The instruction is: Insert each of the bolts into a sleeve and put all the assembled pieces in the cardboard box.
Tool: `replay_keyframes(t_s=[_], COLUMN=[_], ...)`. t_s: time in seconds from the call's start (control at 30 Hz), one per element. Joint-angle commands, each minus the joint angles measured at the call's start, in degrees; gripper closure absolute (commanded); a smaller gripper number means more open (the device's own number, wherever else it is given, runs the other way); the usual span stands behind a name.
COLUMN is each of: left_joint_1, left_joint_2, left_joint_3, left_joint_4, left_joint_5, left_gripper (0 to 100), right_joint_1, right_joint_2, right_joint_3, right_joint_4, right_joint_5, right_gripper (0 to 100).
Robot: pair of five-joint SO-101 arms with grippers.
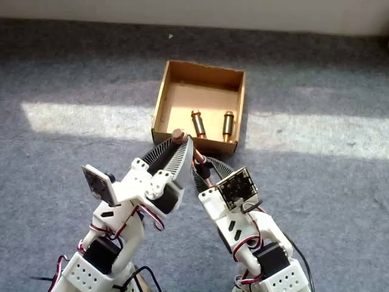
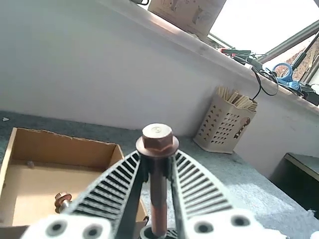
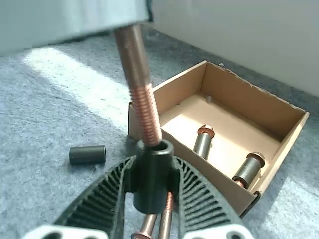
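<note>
Tightly clamped: left gripper (image 2: 157, 162) on a bolt (image 2: 157, 142), right gripper (image 3: 153, 167) on a sleeve (image 3: 149, 189), both just in front of the cardboard box (image 3: 249, 102). Threaded tip at the sleeve's mouth. Loose sleeve (image 3: 87, 154) flat on the carpet (image 3: 45, 114) near the box's corner. Two assembled pieces (image 3: 203, 142) side by side inside the box.

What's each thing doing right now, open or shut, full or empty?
Left pincer: shut on the bolt.
Right pincer: shut on a sleeve, held upright.
Bolt: threaded tip at that sleeve's mouth, not fully in.
Cardboard box: open, holds two assembled pieces.
Spare sleeve: lying on its side on the carpet.
</note>
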Motion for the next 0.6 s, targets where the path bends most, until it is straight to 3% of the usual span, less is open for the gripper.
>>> replay_keyframes(t_s=[0.0, 0.2, 0.57], left_joint_1=[2.2, 2.3, 2.1], left_joint_2=[-1.0, -1.0, -1.0], left_joint_3=[-0.1, 0.0, 0.5], left_joint_4=[0.2, 1.1, 1.3], left_joint_5=[-2.4, -2.3, -2.3], left_gripper=[99, 99, 99], right_joint_1=[-0.2, -0.2, 0.1], right_joint_2=[-0.7, -0.7, -0.7], right_joint_3=[8.1, 8.1, 8.0], right_joint_4=[-2.9, -2.9, -5.0], right_joint_5=[1.1, 11.9, 12.2], right_gripper=[99.2, 99.2, 99.3])
